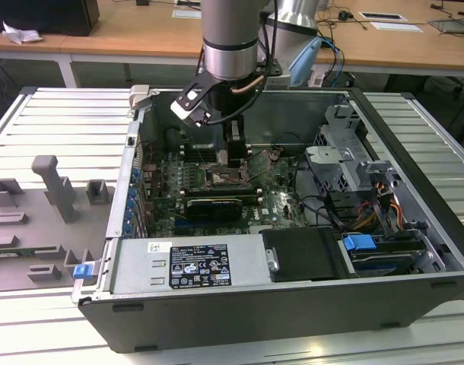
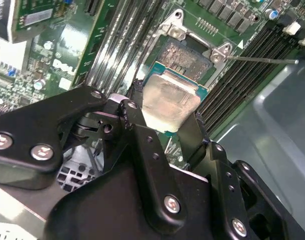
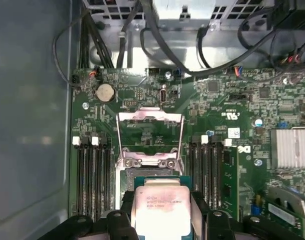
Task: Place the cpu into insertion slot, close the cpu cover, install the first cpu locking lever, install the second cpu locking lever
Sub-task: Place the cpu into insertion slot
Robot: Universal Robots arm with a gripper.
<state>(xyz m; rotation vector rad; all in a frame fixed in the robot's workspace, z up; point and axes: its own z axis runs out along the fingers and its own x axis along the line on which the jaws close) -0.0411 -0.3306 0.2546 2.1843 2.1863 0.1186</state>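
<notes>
My gripper [image 1: 233, 157] reaches down into the open computer case [image 1: 217, 312], over the green board. It is shut on the cpu [image 2: 170, 102], a pale square chip held by its edges between two black fingers [image 2: 136, 112]. The cpu [image 3: 160, 205] hangs low over one side of the insertion slot [image 3: 150, 176], partly covering it; whether they touch I cannot tell. The insertion slot [image 2: 185, 57] shows its dark centre beyond the chip. The cpu cover [image 3: 150, 116] stands open, a silvery frame swung up at the slot's far side. A thin locking lever [image 2: 262, 60] sticks out beside the slot.
Long black memory slots [image 3: 95, 175] run along both sides of the socket. A finned heat sink [image 3: 292, 147] and bundled cables [image 3: 157, 30] lie close by. A metal drive cage [image 1: 346, 156] fills the case at the exterior view's right. Grey fixtures [image 1: 53, 190] stand outside on its left.
</notes>
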